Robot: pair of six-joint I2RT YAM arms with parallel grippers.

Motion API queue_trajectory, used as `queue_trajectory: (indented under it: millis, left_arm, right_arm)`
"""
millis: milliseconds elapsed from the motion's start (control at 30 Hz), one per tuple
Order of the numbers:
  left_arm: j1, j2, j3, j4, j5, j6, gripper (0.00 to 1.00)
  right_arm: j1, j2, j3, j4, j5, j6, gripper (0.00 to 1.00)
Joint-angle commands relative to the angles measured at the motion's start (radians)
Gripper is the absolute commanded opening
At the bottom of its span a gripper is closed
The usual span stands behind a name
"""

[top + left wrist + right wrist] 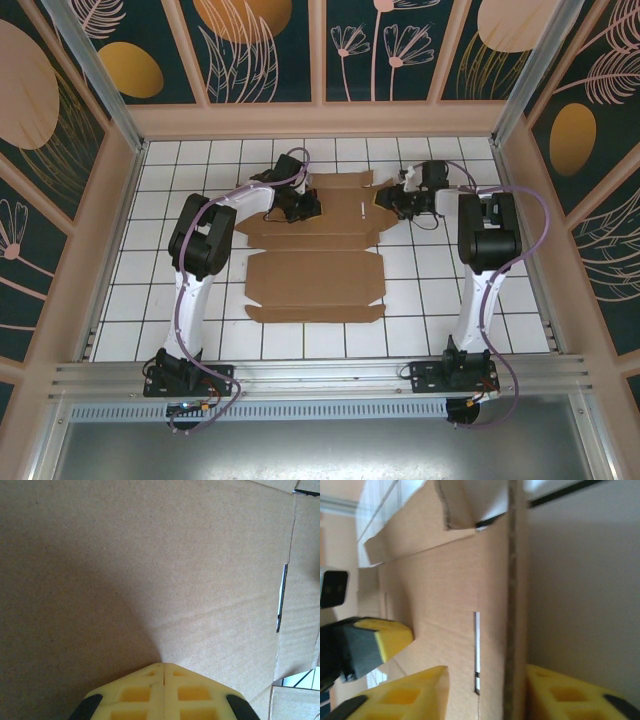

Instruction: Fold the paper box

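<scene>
Status: early stage, judged from flat layout. Locate left gripper point(303, 207) on far-left panel of paper box point(315, 278); read fingers as fully closed, tips pressed down on bare cardboard, holding nothing. Treat as probable hold-down for sheet. Check box itself: spread flat on tiled table point(150, 300), near panels and front flap unfolded, no walls formed. Locate right gripper point(392, 205) at far-right edge of box; observe one side flap raised on edge between half-open jaws, one finger close against, other apart. Count as done: one flap lifted. Count as left: remaining flaps, walls, tab insertion into slots.
</scene>
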Motion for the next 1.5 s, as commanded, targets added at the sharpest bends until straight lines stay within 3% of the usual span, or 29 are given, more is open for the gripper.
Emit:
queue_trajectory:
  millis: [0,200,500,800,1167,1467]
  left_arm:
    - [0.010,0.008,-0.004,-0.008,0.005,-0.008,0.00]
    - [0.009,0.009,-0.005,-0.001,0.013,-0.015,0.00]
    - [0.010,0.006,-0.010,0.004,0.017,-0.025,0.00]
    - [0.010,0.003,-0.010,0.005,0.020,-0.032,0.00]
    - [0.012,0.003,-0.013,0.009,0.025,-0.041,0.00]
    - [0.023,0.000,-0.013,0.007,0.020,-0.043,0.00]
  right_arm:
    - [0.031,-0.064,-0.010,-0.095,0.165,-0.011,0.35]
    - [0.117,-0.124,0.085,-0.250,0.392,-0.044,0.33]
    - [0.319,-0.055,0.301,-0.464,0.813,-0.047,0.22]
    - [0.510,0.070,0.489,-0.566,1.097,-0.078,0.36]
    - [0.564,0.208,0.592,-0.593,1.082,-0.053,0.40]
    - [0.540,0.085,0.540,-0.586,1.144,-0.082,0.43]
